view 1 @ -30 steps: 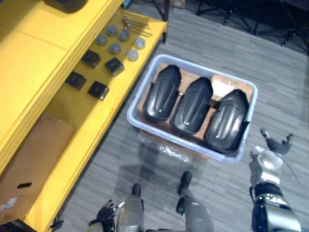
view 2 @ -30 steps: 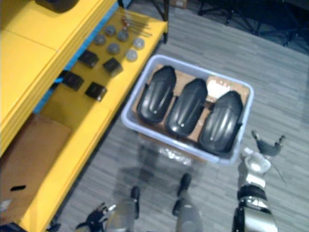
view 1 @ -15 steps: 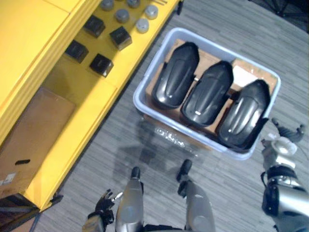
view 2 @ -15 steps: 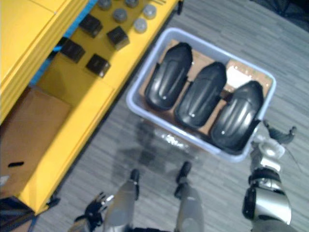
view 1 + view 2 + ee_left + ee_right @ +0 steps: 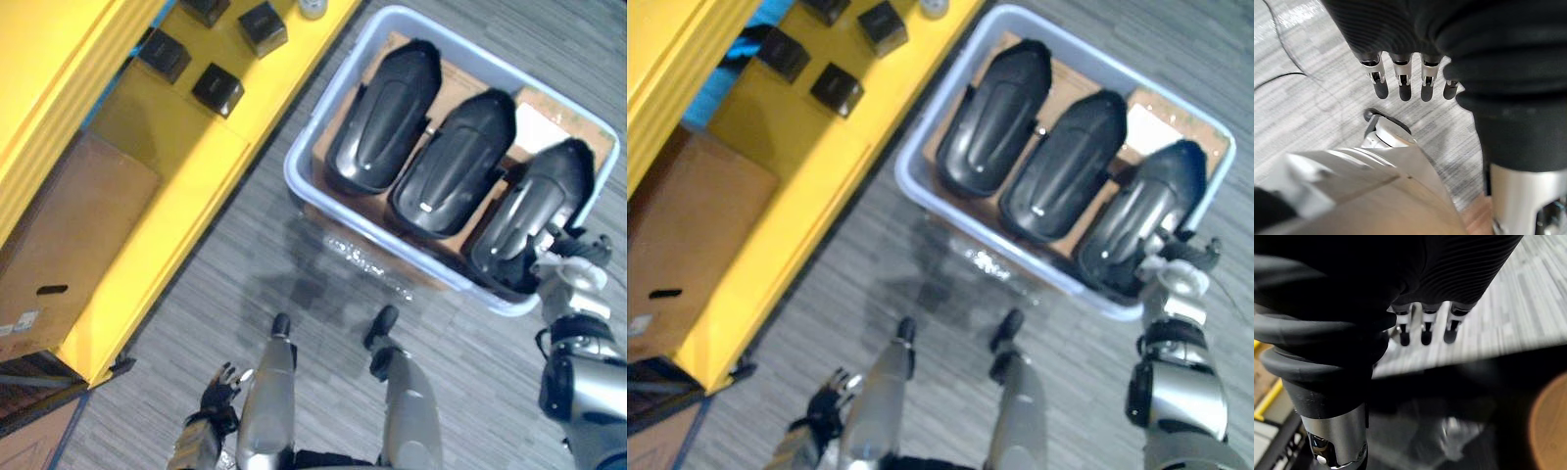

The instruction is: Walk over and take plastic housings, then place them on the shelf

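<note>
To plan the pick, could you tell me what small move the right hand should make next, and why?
Probably reach the right hand forward onto the rightmost plastic housing. The hand is open, holds nothing, and hovers at the near rim of the bin, right beside that housing's near end, so a short reach should bring it into contact.

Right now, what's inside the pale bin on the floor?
The bin holds three black plastic housings side by side, lying on brown cardboard with a white patch at one corner. Anything beneath the housings is covered.
</note>
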Tool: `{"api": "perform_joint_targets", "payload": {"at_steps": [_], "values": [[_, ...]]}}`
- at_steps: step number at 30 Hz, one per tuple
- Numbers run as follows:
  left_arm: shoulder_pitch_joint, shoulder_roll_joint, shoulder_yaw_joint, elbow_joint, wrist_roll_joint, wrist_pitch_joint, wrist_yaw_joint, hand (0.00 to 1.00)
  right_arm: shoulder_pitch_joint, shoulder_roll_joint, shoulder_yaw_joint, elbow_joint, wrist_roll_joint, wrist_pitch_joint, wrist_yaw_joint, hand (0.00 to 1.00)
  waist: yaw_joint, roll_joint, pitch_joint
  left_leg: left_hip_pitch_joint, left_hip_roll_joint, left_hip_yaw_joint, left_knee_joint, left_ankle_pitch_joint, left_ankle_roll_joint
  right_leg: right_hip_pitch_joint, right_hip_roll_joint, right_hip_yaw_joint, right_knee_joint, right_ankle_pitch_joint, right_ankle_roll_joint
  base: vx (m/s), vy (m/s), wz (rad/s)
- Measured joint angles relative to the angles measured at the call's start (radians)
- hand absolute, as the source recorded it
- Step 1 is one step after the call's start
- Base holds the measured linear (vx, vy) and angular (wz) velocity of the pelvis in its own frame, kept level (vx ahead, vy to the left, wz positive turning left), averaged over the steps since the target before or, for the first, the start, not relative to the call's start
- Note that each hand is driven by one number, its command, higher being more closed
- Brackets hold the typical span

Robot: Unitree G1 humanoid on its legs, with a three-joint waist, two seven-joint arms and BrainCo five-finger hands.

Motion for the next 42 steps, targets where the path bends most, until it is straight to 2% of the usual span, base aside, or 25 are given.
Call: {"api": "perform_joint_targets", "payload": {"at_steps": [4, 5, 7, 16, 20, 23, 27, 31, 38, 40, 42], "values": [[-0.015, -0.006, 0.002, -0.017, -0.039, -0.003, 0.000, 0.00, -0.019, -0.015, 0.001, -0.004, -0.012, -0.001, 0.001, 0.00, 0.001, -0.001, 0.000, -0.053, -0.009, -0.002, 0.036, -0.005, 0.001, -0.057, -0.018, 0.004, 0.052, -0.014, -0.002, -0.06, 0.004, 0.03], [-0.019, -0.006, 0.003, -0.018, -0.040, -0.005, 0.000, 0.00, -0.025, -0.016, 0.002, -0.004, -0.019, 0.000, 0.003, 1.00, 0.001, -0.002, 0.001, -0.066, -0.008, -0.003, 0.045, -0.006, 0.001, -0.068, -0.019, 0.004, 0.060, -0.015, -0.004, -0.08, -0.004, -0.03], [-0.024, -0.006, 0.005, -0.019, -0.040, -0.013, -0.001, 0.00, -0.032, -0.023, 0.032, -0.004, -0.040, 0.004, 0.006, 1.00, 0.001, -0.003, 0.002, -0.085, -0.006, -0.005, 0.060, -0.007, 0.000, -0.087, -0.021, 0.003, 0.076, -0.019, -0.009, -0.07, -0.016, -0.01], [-0.024, -0.010, 0.010, -0.035, -0.040, -0.033, -0.001, 0.00, -0.041, -0.069, 0.079, 0.002, -0.165, 0.119, 0.018, 1.00, 0.005, -0.006, 0.003, -0.107, 0.002, -0.016, 0.074, -0.002, -0.009, -0.116, -0.027, -0.005, 0.116, -0.034, -0.026, -0.03, -0.020, 0.02], [-0.025, -0.011, 0.008, -0.054, -0.048, -0.040, 0.002, 0.00, -0.053, -0.081, 0.120, 0.010, -0.308, 0.178, 0.027, 1.00, 0.007, -0.008, 0.002, -0.125, 0.003, -0.025, 0.085, -0.001, -0.011, -0.131, -0.029, -0.010, 0.131, -0.038, -0.030, -0.01, -0.021, 0.04], [-0.027, -0.012, 0.005, -0.056, -0.071, -0.040, 0.006, 0.00, -0.059, -0.084, 0.149, 0.017, -0.382, 0.207, 0.040, 1.00, 0.010, -0.008, 0.002, -0.135, 0.007, -0.032, 0.099, -0.001, -0.011, -0.133, -0.028, -0.016, 0.137, -0.039, -0.031, -0.01, -0.005, 0.01], [-0.031, -0.012, 0.005, -0.058, -0.070, -0.043, 0.006, 0.00, -0.060, -0.085, 0.149, 0.029, -0.400, 0.227, 0.052, 1.00, 0.026, -0.011, 0.000, -0.138, 0.013, -0.034, 0.112, -0.002, -0.013, -0.129, -0.019, -0.018, 0.135, -0.039, -0.031, -0.04, -0.011, -0.01], [-0.031, -0.012, 0.006, -0.074, -0.070, -0.063, 0.005, 0.00, -0.055, -0.085, 0.149, 0.029, -0.393, 0.225, 0.084, 1.00, 0.027, -0.015, -0.002, -0.156, 0.022, -0.045, 0.134, -0.006, -0.017, -0.128, -0.014, -0.030, 0.132, -0.037, -0.031, -0.04, 0.003, 0.00], [-0.030, -0.010, 0.005, -0.108, -0.078, -0.089, 0.004, 0.00, -0.007, -0.084, 0.148, 0.032, -0.392, 0.151, 0.079, 1.00, 0.047, -0.020, -0.007, -0.152, 0.026, -0.048, 0.141, -0.006, -0.017, -0.111, -0.008, -0.034, 0.115, -0.027, -0.028, -0.01, -0.001, 0.01], [-0.029, -0.011, 0.002, -0.129, -0.078, -0.126, 0.023, 0.00, 0.001, -0.082, 0.148, 0.030, -0.392, 0.132, 0.066, 1.00, 0.050, -0.022, -0.008, -0.149, 0.029, -0.051, 0.142, -0.006, -0.017, -0.097, 0.003, -0.041, 0.098, -0.018, -0.028, 0.01, 0.001, 0.02], [-0.029, -0.010, 0.002, -0.168, -0.101, -0.161, 0.077, 0.00, 0.020, -0.075, 0.146, 0.030, -0.394, 0.106, 0.041, 1.00, 0.051, -0.025, -0.011, -0.129, 0.034, -0.056, 0.138, -0.006, -0.017, -0.061, 0.010, -0.055, 0.078, -0.009, -0.032, 0.03, 0.012, 0.08]]}}
